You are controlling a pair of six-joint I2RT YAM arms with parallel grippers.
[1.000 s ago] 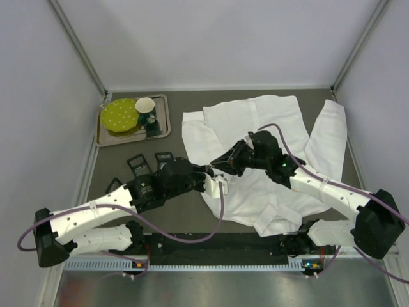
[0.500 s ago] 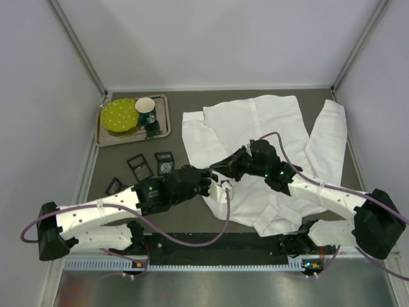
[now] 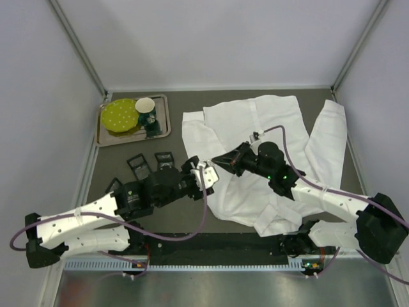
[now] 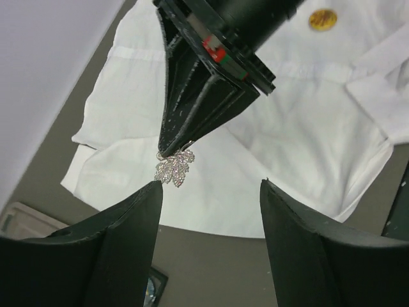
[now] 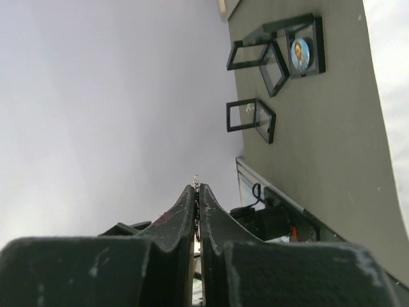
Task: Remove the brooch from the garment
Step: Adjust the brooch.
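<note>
Silver leaf-shaped brooch hangs pinched in the closed right gripper, seemingly free of the white shirt; left gripper open. Recommend firm pinch, slow withdrawal.

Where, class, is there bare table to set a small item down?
Bare tabletop shows between the tray and the small black boxes; a narrow gap separates tray and garment. Crowded: the garment's tray-side edge, where the left gripper and right gripper meet beside the boxes.

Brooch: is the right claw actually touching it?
Touching. Left wrist view shows the brooch hanging from the tips of the shut right claw, pinched at its top.
</note>
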